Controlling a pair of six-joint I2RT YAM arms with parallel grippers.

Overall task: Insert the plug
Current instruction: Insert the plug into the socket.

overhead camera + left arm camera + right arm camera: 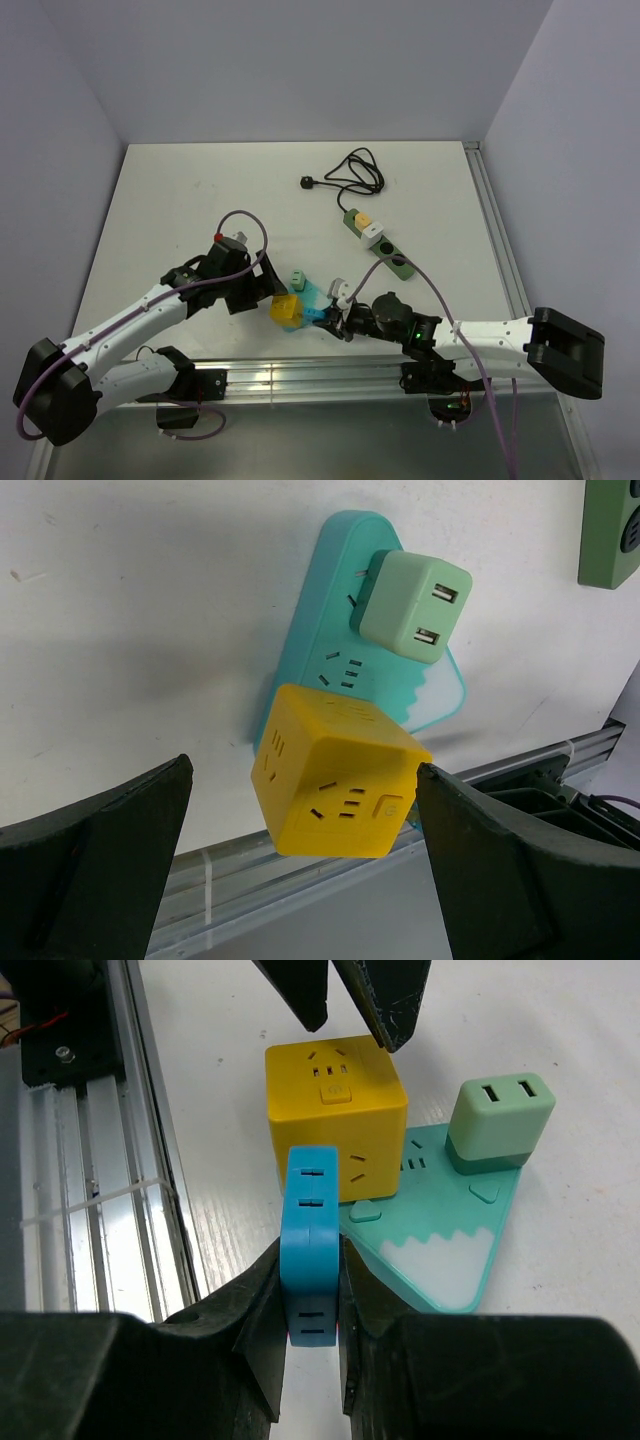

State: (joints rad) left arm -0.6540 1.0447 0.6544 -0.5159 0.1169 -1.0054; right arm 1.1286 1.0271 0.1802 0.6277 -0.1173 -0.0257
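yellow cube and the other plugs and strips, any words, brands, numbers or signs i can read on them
No words, brands or numbers can be read in any view.
Yellow cube: a faint mark on its small button, too small to read.
Green adapter, teal strip, blue plug: no print shows, only slots and ports.
Green strip: too small in the top view to tell.

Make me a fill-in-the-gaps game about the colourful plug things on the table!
The plug pinched in the right gripper is coloured ____.
The cube on the teal power strip is ____.
The left gripper has its jaws wide ____.
The pale green adapter shows ____ USB slots.
Missing words: blue, yellow, open, two.
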